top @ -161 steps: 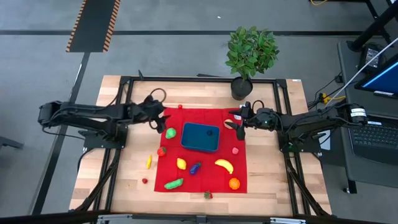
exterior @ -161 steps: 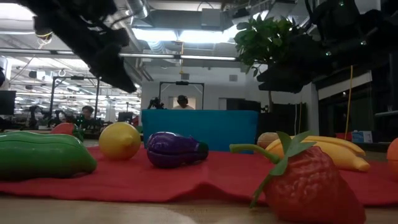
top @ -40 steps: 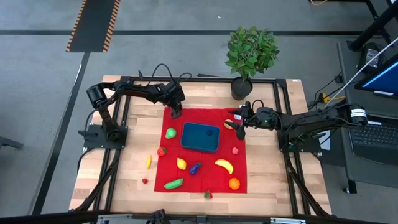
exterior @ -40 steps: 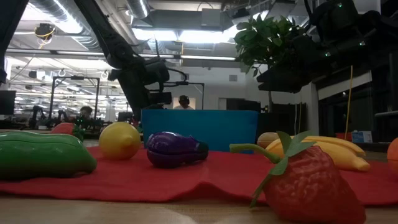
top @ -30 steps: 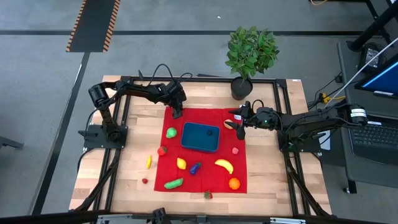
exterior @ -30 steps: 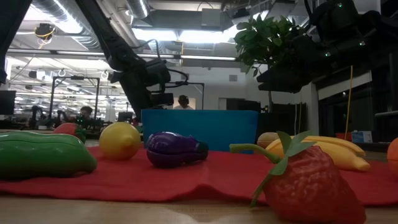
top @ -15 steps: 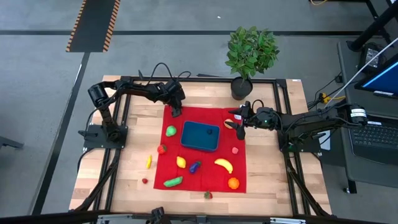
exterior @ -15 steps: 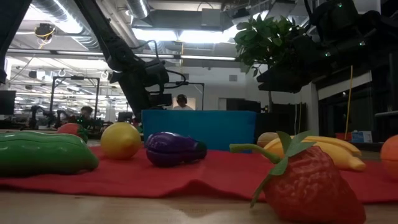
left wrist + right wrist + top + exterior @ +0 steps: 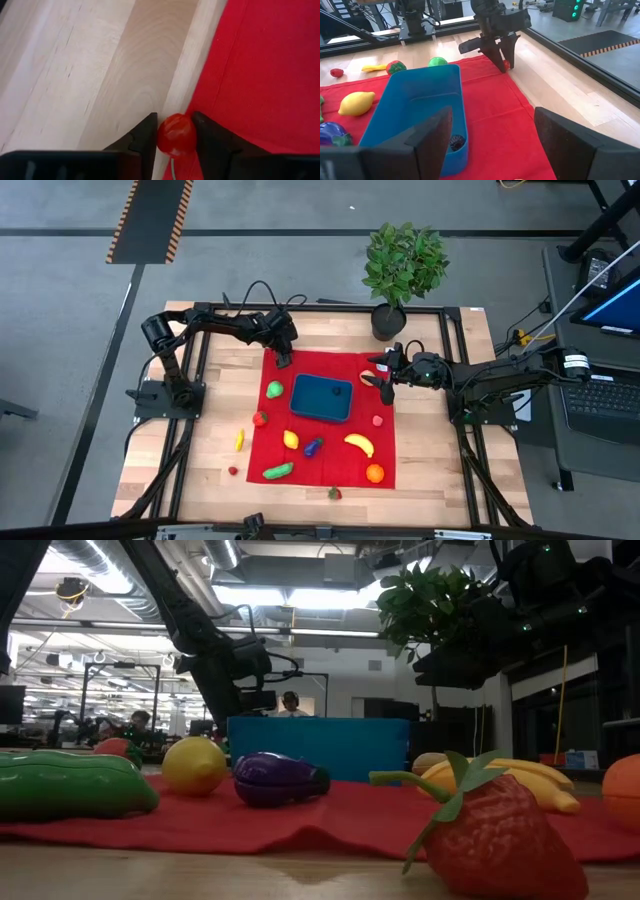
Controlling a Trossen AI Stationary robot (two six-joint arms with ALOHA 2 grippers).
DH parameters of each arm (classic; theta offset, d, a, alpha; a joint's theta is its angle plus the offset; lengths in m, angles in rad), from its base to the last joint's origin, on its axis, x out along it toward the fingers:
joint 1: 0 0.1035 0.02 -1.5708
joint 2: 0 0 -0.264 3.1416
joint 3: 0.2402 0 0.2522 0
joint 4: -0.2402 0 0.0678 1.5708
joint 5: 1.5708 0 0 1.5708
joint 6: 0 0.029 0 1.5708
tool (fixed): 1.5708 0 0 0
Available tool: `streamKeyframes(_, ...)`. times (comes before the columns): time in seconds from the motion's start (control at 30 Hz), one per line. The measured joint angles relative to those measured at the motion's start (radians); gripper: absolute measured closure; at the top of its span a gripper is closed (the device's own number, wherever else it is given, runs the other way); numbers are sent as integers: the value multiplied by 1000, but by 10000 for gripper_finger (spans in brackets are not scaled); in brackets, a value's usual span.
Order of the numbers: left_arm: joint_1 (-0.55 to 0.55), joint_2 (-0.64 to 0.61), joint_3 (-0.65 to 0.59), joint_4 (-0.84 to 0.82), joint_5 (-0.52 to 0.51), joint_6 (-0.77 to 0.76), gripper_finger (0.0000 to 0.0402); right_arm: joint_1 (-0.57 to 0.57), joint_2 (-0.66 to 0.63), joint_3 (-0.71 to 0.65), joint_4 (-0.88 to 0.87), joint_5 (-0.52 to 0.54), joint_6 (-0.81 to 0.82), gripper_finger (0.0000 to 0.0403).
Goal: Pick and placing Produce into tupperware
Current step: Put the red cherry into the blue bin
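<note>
In the last second my left gripper (image 9: 174, 137) has closed onto the small red fruit (image 9: 176, 135) at the red cloth's (image 9: 330, 460) eleven-o'clock corner, so I judge lifting comes next. The tupperware (image 9: 322, 399) sits mid-cloth. My right gripper (image 9: 385, 375) waits, fingers spread, at the tupperware's three o'clock.

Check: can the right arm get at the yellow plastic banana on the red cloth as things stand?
Probably yes. The yellow plastic banana lies in the open on the red cloth, nothing stacked on it. The right gripper hovers open over the cloth's far right corner. The dark teal-blue container sits off to the side, not between them.
</note>
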Motion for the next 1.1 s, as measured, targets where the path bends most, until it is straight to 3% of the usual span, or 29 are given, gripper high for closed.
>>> streamKeyframes(0.17, 0, -1, 0, -1, 0, -13, 308, 0, 0, 0, 0, 0, 0, 120)
streamKeyframes(1.1, -8, -198, -2, -112, 25, -44, 307, 0, 0, 0, 0, 0, 0, 120)
